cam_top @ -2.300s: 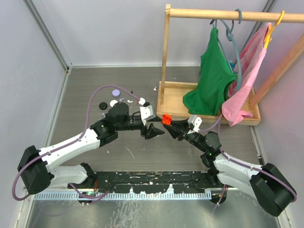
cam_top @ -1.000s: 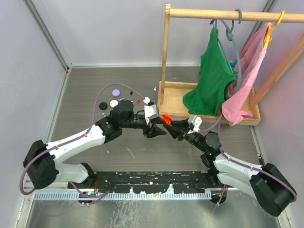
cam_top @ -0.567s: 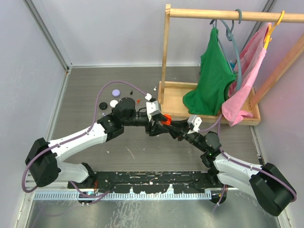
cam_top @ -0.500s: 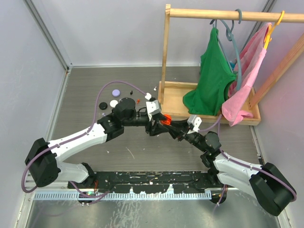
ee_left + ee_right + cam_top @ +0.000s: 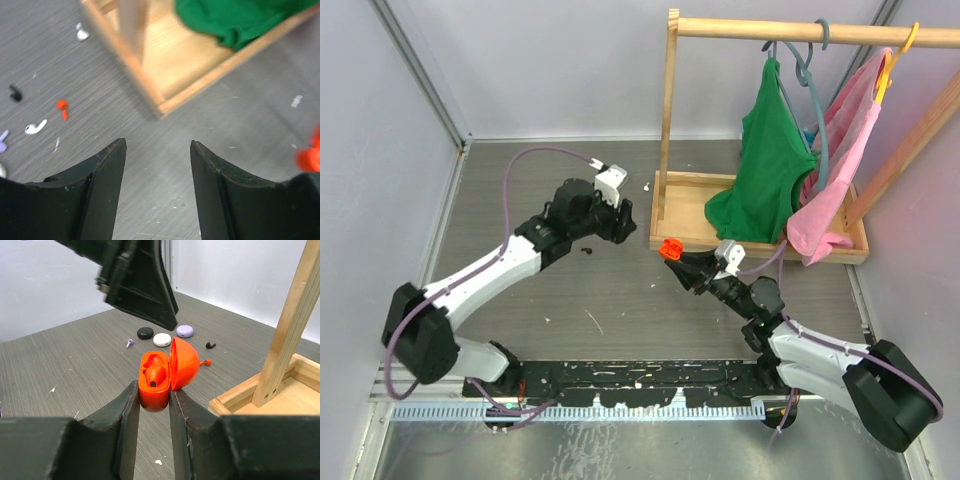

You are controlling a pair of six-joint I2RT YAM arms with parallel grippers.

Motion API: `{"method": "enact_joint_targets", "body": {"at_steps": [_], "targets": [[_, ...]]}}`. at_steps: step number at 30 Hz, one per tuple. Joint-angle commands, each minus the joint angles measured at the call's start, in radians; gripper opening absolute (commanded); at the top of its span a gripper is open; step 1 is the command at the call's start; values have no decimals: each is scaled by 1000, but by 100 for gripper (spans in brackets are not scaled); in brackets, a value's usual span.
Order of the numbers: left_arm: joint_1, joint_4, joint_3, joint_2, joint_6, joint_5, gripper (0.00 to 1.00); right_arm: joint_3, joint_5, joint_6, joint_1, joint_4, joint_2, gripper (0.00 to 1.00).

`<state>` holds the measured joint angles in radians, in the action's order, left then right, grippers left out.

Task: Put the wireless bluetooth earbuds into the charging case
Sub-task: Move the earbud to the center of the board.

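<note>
My right gripper (image 5: 153, 390) is shut on the red charging case (image 5: 155, 390), held above the table with its lid (image 5: 184, 362) open. One red earbud (image 5: 156, 375) sits inside it. My left gripper (image 5: 157, 145) is open with nothing between its fingers. It hovers left of and beyond the case, near the wooden tray's corner (image 5: 161, 106). Loose earbuds lie on the table below it: red (image 5: 62, 106), white (image 5: 36, 127), black (image 5: 15, 92) and lilac (image 5: 3, 135). The top view shows the left gripper (image 5: 623, 224) apart from the case (image 5: 670, 248).
A wooden clothes rack (image 5: 668, 110) with a tray base (image 5: 685, 215) stands at the back right, with green (image 5: 765, 165) and pink (image 5: 835, 170) garments on hangers. Black (image 5: 145, 332), white (image 5: 162, 339) and lilac (image 5: 185, 330) discs lie on the table.
My left gripper, which was at the case, has pulled back and slightly to the left and now hovers over the loose earbuds. The right gripper still holds the case in place.
</note>
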<state>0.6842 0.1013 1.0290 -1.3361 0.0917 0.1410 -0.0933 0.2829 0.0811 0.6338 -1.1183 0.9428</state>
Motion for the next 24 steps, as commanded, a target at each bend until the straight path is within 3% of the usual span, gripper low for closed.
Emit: {"method": "enact_joint_targets", "body": {"at_steps": [1, 16, 24], "targets": [[-73, 122, 129, -144, 35, -90, 55, -7, -27, -8, 6, -60, 15, 3], [-258, 549, 751, -760, -24, -45, 51, -14, -27, -10, 5, -54, 35, 3], [-264, 690, 977, -930, -95, -42, 48, -16, -23, -8, 6, -54, 40, 3]]}}
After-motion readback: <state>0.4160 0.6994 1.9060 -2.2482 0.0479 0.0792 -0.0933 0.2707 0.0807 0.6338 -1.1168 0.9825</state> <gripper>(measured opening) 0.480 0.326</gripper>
